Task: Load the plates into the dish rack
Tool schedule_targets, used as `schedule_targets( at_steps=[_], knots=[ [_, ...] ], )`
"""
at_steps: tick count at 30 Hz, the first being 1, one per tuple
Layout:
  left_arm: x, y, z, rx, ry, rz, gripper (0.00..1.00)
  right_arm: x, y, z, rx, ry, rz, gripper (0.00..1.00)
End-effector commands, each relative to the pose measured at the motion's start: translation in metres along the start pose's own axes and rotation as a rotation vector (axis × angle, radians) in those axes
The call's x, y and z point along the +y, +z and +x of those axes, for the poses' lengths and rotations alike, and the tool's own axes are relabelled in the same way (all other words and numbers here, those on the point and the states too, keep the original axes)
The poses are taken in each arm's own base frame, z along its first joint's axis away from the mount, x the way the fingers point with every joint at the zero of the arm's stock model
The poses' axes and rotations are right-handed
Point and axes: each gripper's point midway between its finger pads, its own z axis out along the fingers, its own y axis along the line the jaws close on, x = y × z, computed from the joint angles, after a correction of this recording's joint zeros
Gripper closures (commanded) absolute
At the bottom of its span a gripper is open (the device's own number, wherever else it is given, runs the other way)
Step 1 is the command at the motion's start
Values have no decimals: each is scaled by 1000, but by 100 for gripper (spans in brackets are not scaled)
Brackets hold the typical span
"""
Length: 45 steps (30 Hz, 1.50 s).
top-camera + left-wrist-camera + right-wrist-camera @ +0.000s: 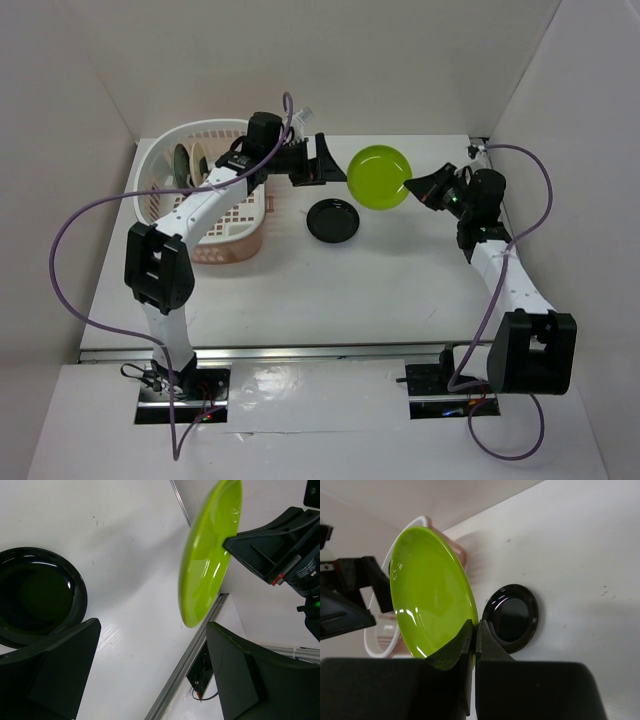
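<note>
My right gripper [413, 188] is shut on the rim of the lime green plate [379, 177] and holds it tilted above the table; it also shows in the right wrist view [431, 591] and the left wrist view [207, 560]. My left gripper [330, 160] is open and empty, its fingers just left of the green plate, not touching it. The glossy black plate [333, 220] lies flat on the table below them, seen too in the left wrist view [35, 595] and right wrist view [511, 614]. The white dish rack [195, 190] stands at the far left with plates standing in it [190, 160].
White walls close in the table at the back and both sides. The left arm stretches over the rack's right side. A metal rail [320, 352] runs along the table's near edge.
</note>
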Motion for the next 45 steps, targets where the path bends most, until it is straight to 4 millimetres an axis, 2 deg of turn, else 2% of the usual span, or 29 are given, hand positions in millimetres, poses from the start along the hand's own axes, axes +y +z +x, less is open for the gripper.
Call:
schedule_targets(
  at_steps=[1,2,3,5,8,12,13,16,17,20,22,23,24,25,26,27,29,30,31,32,33,34,35,36,37,38,39,44,45],
  knots=[
    [-11,-2,-14,-23,29,49,0,47,-1,-21,-20,-93,-164,100],
    [-7,2,-10,-9,12,54,0,48,1,-20,-18,-98,-178,100],
    [-7,2,-10,-9,12,54,0,57,2,-20,-11,-107,-202,100],
    [-7,3,-7,-3,3,63,0,54,9,-9,28,-94,-208,100],
    [-5,4,-6,-3,3,63,0,68,11,-5,45,-104,-262,100],
    [-2,2,-9,-9,0,58,8,79,18,6,108,-100,-332,100],
    [-2,2,-9,-9,0,58,15,87,18,6,109,-108,-348,100],
    [-1,2,-9,-10,9,58,37,85,22,9,111,-112,-341,100],
    [0,2,-10,-15,9,50,62,84,23,7,103,-111,-332,100],
    [0,1,-11,-15,4,39,99,82,29,10,111,-105,-325,100],
    [5,0,-12,-6,0,35,100,74,35,11,108,-104,-301,99],
    [4,-1,-13,-5,0,34,100,78,35,7,100,-110,-307,84],
    [4,-1,-13,-5,0,34,100,71,40,9,104,-101,-290,61],
    [9,-4,-14,-6,-11,23,100,71,46,4,94,-113,-286,20],
    [11,-10,-17,-17,-16,6,100,69,50,4,103,-106,-279,0],
    [10,-13,-18,-20,-6,-3,100,67,54,2,97,-105,-270,0],
    [11,-32,-38,-84,30,-53,100,57,66,5,125,-84,-247,0],
    [10,-39,-39,-87,37,-81,100,61,70,-2,113,-93,-256,0],
    [18,-49,-49,-130,49,-148,100,60,75,-1,115,-87,-241,0],
    [11,-67,-66,-184,102,-183,100,52,82,2,126,-75,-220,0],
    [13,-77,-66,-189,111,-234,100,53,86,6,135,-74,-224,0],
    [22,-90,-78,-247,133,-335,100,50,90,4,131,-72,-215,0],
    [16,-107,-88,-294,184,-382,100,39,96,11,149,-55,-187,0],
    [18,-118,-94,-326,202,-436,100,35,98,15,158,-49,-179,0],
    [27,-137,-107,-402,216,-550,100,28,104,20,169,-30,-170,0],
    [33,-149,-110,-429,237,-615,100,26,106,24,181,-14,-175,0],
    [29,-171,-122,-500,253,-663,100,24,110,26,187,-14,-182,0],
    [63,-225,-141,-633,300,-959,100,20,122,39,229,17,-204,0],
    [69,-227,-140,-633,306,-990,100,20,122,39,229,17,-204,0]
  ],
)
